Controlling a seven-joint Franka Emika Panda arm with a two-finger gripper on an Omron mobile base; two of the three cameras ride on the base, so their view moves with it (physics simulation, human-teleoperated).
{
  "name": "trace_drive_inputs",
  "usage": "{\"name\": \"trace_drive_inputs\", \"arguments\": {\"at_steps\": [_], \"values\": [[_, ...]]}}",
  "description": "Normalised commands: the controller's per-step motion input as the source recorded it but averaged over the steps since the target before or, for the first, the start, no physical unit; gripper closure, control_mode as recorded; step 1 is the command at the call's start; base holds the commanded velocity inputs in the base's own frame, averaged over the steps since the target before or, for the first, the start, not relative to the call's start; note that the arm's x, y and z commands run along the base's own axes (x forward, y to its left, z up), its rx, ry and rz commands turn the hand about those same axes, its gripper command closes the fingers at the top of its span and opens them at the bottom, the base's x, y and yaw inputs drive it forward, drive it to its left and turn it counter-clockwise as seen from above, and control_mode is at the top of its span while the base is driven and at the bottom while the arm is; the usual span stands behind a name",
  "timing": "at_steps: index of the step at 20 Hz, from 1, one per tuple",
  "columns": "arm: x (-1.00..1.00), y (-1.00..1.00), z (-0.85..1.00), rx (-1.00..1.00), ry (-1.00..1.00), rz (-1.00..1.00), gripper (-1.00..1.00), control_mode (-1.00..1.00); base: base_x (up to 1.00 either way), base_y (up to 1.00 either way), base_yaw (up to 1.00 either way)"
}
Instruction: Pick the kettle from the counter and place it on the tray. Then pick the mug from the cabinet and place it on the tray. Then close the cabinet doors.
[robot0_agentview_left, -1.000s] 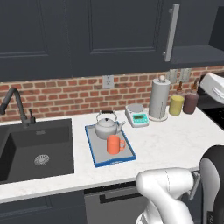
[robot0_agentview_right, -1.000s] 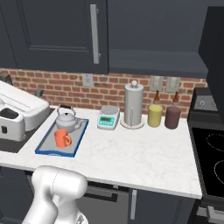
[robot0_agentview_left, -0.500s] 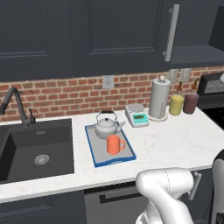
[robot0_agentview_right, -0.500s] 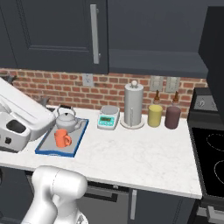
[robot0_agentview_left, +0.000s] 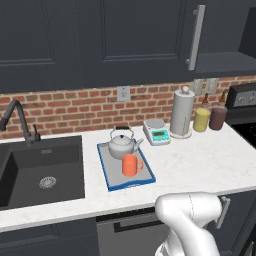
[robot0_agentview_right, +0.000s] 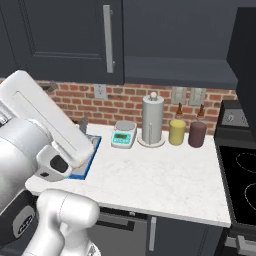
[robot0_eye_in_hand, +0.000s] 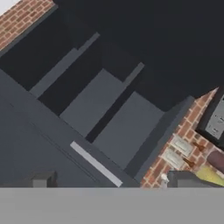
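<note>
Item: kettle (robot0_agentview_left: 121, 145), upright at the back of the tray (robot0_agentview_left: 106, 171), spout toward the scale (robot0_agentview_left: 156, 131). Item: mug (robot0_agentview_left: 131, 165), upright just in front of the kettle on the same tray, side handle turned to the right in the left base view. Tray flat on the bench (robot0_agentview_left: 200, 165), between sink (robot0_agentview_left: 40, 170) and scale. Judged status: both placements done, only the cabinet doors (robot0_agentview_left: 145, 35) left to do. Item: claw (robot0_eye_in_hand: 113, 181), released, tips wide apart, nothing between them, aimed up at the open navy cabinet. Key relation: the open cabinet's inside, with its shelves, straight ahead of the claw and apart from it, with a grey bar handle (robot0_eye_in_hand: 95, 163) low in the hand view. Door and handle (robot0_agentview_left: 196, 37) long axis vertical in the room, running diagonally in the hand view because of the rolled wrist. Dark panel at the far right (robot0_agentview_right: 245, 50) judged to be a door standing open, its face swung out from the wall beside the exposed cabinet underside (robot0_agentview_right: 175, 70); cannot tell for certain. Next move judged to call for a reach to the right and a sideways push on that panel.
</note>
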Motion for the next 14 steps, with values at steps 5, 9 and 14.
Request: {"name": "trace_drive_inputs", "arguments": {"at_steps": [5, 9, 14], "values": [[0.0, -0.47, 0.0, 0.16, 0.0, -0.4, -1.0, -1.0, 0.0, 0.0, 0.0], [0.03, -0.59, 0.0, 0.2, 0.0, -0.51, -1.0, -1.0, 0.0, 0.0, 0.0], [0.01, -0.8, 0.0, 0.25, 0.0, -0.33, -1.0, -1.0, 0.0, 0.0, 0.0]]}}
